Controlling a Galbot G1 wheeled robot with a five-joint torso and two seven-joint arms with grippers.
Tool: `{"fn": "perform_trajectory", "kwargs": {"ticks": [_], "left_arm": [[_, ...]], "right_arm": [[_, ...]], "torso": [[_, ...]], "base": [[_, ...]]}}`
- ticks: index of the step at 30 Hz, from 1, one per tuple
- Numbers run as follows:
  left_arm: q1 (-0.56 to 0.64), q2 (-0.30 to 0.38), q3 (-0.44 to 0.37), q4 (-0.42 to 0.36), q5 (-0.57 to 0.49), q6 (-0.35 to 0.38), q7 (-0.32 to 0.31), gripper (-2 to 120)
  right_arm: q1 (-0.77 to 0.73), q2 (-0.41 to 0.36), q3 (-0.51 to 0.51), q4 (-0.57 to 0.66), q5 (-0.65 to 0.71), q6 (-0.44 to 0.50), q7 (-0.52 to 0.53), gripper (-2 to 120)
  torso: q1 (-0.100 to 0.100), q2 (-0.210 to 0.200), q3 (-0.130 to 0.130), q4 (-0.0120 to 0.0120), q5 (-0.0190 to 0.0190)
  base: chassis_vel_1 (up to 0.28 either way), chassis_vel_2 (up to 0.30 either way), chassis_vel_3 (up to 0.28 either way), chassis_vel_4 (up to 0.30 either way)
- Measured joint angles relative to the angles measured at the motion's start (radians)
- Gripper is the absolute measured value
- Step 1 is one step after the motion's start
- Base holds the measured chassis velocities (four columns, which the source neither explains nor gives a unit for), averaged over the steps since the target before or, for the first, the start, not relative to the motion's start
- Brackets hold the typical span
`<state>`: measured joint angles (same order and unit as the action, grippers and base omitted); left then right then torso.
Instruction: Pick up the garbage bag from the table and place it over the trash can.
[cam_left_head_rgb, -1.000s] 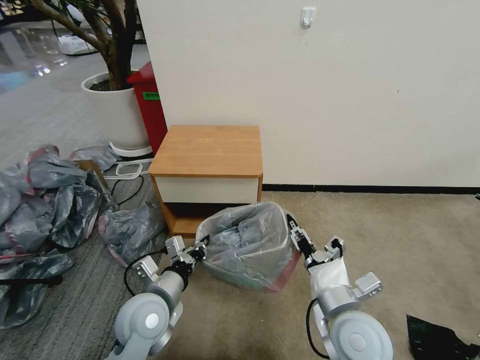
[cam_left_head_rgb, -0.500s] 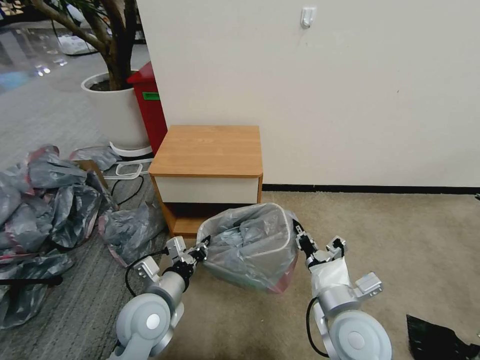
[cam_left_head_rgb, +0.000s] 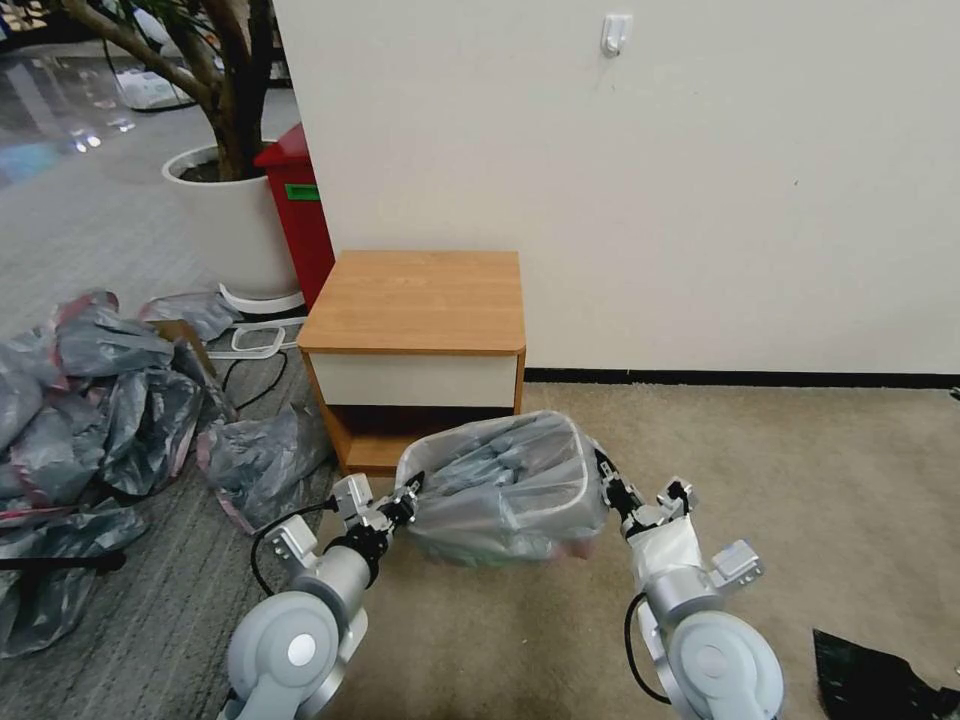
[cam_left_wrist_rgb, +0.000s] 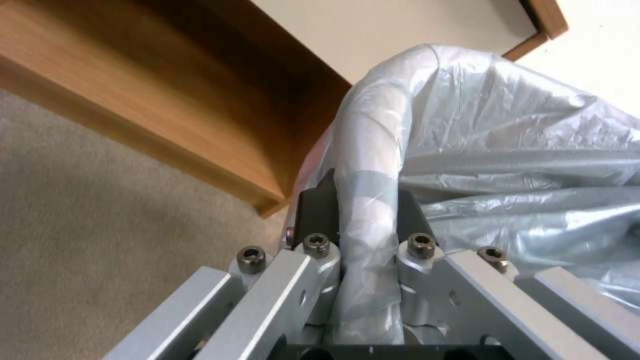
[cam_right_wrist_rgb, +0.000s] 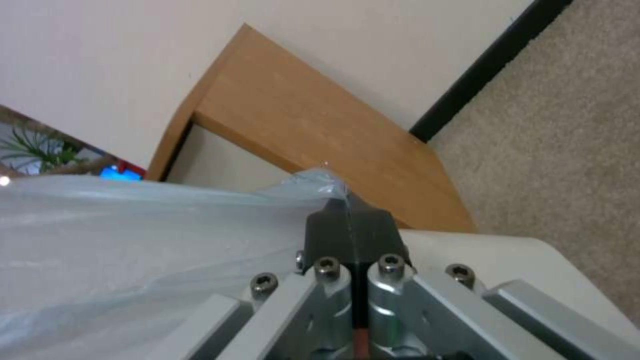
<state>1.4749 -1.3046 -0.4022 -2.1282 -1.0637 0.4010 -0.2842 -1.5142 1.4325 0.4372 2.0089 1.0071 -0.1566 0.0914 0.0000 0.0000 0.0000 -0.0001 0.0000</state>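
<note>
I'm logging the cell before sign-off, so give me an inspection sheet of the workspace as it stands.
Surface: table, top bare; beige carpet in front of it.
Job's things: garbage bag stretched across the trash can, rim held at both sides.
Clutter: heap of grey-and-pink bags on the floor to the left; black plastic sheet at lower right.
Grippers: left gripper shut on the bag's rolled rim; right gripper shut on its opposite edge.
Cables: black cable looping by the left arm.
Surroundings: white wall with hook, red bin, white planter.
</note>
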Motion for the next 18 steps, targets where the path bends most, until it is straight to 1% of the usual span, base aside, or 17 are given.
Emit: {"fn": "perform_trajectory", "kwargs": {"ticks": [6,10,11,12,14,15,16,18], "left_arm": [[0.004,0.003,-0.005,-0.009,-0.014,0.001,0.002,5],[0.004,0.004,-0.009,-0.009,-0.014,0.001,0.004,5],[0.002,0.005,-0.012,-0.002,-0.004,0.001,0.004,5],[0.002,0.005,-0.012,-0.002,-0.004,0.001,0.004,5],[-0.005,0.01,-0.017,0.012,0.033,0.0,0.004,5],[-0.005,0.01,-0.017,0.012,0.033,0.0,0.004,5],[-0.007,0.012,-0.019,0.014,0.039,0.0,0.004,5],[-0.011,0.02,-0.029,0.017,0.046,-0.001,0.002,5]], "right_arm": [[0.008,0.001,0.0,-0.019,-0.032,0.002,-0.012,0],[-0.006,-0.006,0.007,0.007,-0.035,-0.008,-0.012,0],[-0.016,-0.01,0.013,0.027,-0.035,-0.013,-0.014,7],[-0.016,-0.01,0.013,0.027,-0.035,-0.013,-0.014,7],[-0.037,-0.021,0.026,0.066,-0.033,-0.016,-0.026,17],[-0.037,-0.021,0.026,0.066,-0.033,-0.016,-0.026,17],[-0.043,-0.024,0.031,0.076,-0.032,-0.016,-0.031,21],[-0.052,-0.029,0.048,0.101,-0.029,-0.009,-0.047,32]], "torso": [[0.0,0.0,0.0,0.0001,0.0],[0.0,0.0,0.0,0.0001,-0.0001],[0.0,0.0,0.0,0.0001,0.0],[0.0,0.0,0.0,0.0001,0.0],[0.0,0.0,0.0,0.0,-0.0001],[0.0,0.0,0.0,0.0,-0.0001],[0.0,0.0,0.0,0.0,-0.0001],[0.0,0.0,0.0,0.0,-0.0001]], "base": [[0.0,0.0,0.0,0.0],[0.0,0.0,0.0,0.0],[0.0,0.0,0.0,0.0],[0.0,0.0,0.0,0.0],[0.0,0.0,0.0,0.0],[0.0,0.0,0.0,0.0],[0.0,0.0,0.0,0.0],[0.0,0.0,0.0,0.0]]}}
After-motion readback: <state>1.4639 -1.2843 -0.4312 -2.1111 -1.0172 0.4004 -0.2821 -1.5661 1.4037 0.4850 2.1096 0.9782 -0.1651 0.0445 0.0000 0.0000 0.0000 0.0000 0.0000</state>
